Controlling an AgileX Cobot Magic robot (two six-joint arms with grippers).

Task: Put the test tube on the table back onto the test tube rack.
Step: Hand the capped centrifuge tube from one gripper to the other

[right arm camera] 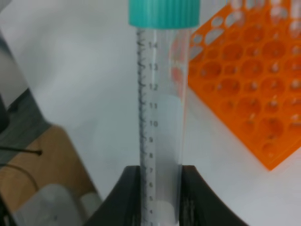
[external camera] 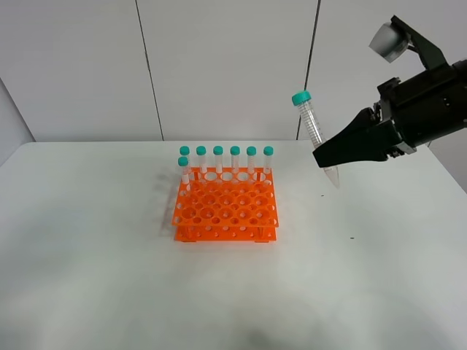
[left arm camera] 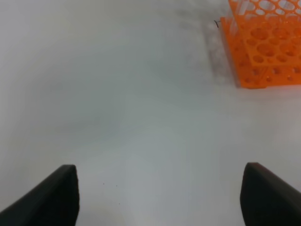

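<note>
A clear test tube (external camera: 312, 127) with a teal cap hangs in the air to the right of the orange test tube rack (external camera: 226, 211), cap up and tip down, slightly tilted. My right gripper (external camera: 321, 157) is shut on its lower part. The right wrist view shows the test tube (right arm camera: 162, 108) clamped between the two black fingers of the right gripper (right arm camera: 161, 188), with the rack (right arm camera: 249, 80) beyond it. Over bare white table (left arm camera: 141, 94) my left gripper (left arm camera: 160, 197) stands open and holds nothing; the rack's corner (left arm camera: 263, 52) lies ahead of it. The left arm is outside the exterior high view.
Several teal-capped tubes (external camera: 226, 160) stand in the rack's back row, and one more (external camera: 184, 171) in the second row at the left. Most rack holes are vacant. The table edge and floor (right arm camera: 28, 155) show in the right wrist view.
</note>
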